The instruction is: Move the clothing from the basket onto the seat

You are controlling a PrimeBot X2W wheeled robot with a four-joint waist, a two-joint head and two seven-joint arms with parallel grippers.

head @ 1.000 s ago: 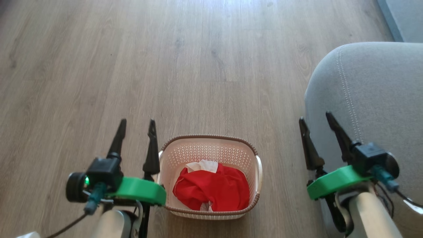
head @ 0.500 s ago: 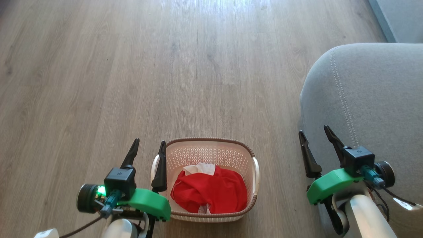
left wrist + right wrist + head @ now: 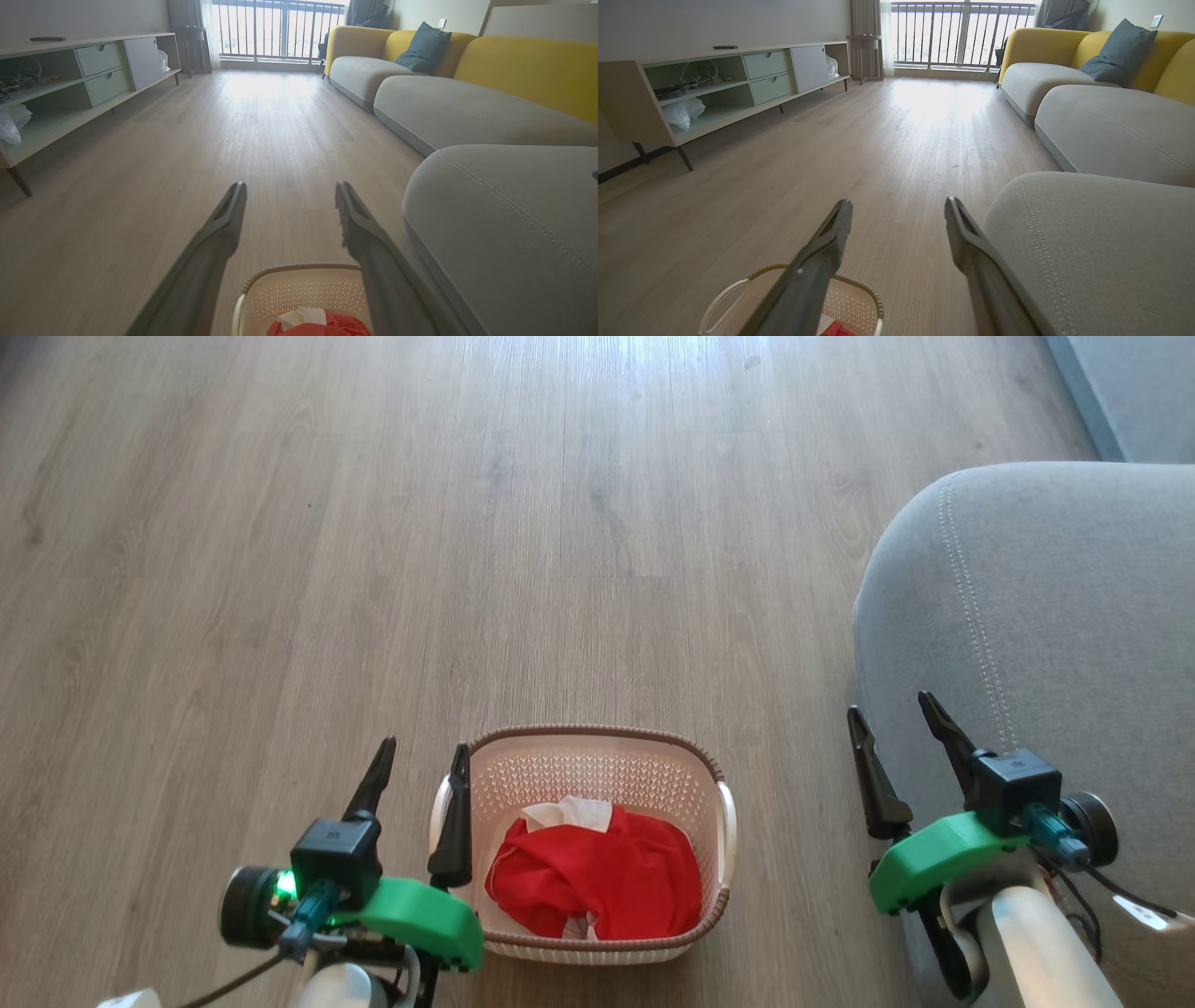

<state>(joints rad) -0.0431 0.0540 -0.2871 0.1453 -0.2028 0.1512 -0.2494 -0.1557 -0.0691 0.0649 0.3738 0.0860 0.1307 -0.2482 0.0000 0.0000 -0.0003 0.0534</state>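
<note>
On the wooden floor stands the cream basket (image 3: 597, 765) with a brown rim, and the red clothing (image 3: 597, 882) with a white patch lies crumpled inside it. The basket (image 3: 303, 289) and clothing (image 3: 322, 326) also show at the bottom of the left wrist view. My left gripper (image 3: 422, 754) hangs open just left of the basket's left handle, holding nothing. Over the near edge of the grey seat (image 3: 1055, 616) my right gripper (image 3: 887, 703) is open and empty. In the right wrist view the basket (image 3: 859, 298) lies low and to the left of the fingers, the seat (image 3: 1101, 242) to the right.
A long grey sofa with yellow backs (image 3: 467, 107) and a dark cushion (image 3: 423, 46) runs along the right. A low pale sideboard (image 3: 714, 88) lines the left wall. Bare wooden floor (image 3: 467, 523) stretches ahead to a balcony railing (image 3: 957, 32).
Both grippers have dropped lower and nearer in the head view over the last second. The left one now sits close beside the basket's handle. The camera has shifted slightly.
</note>
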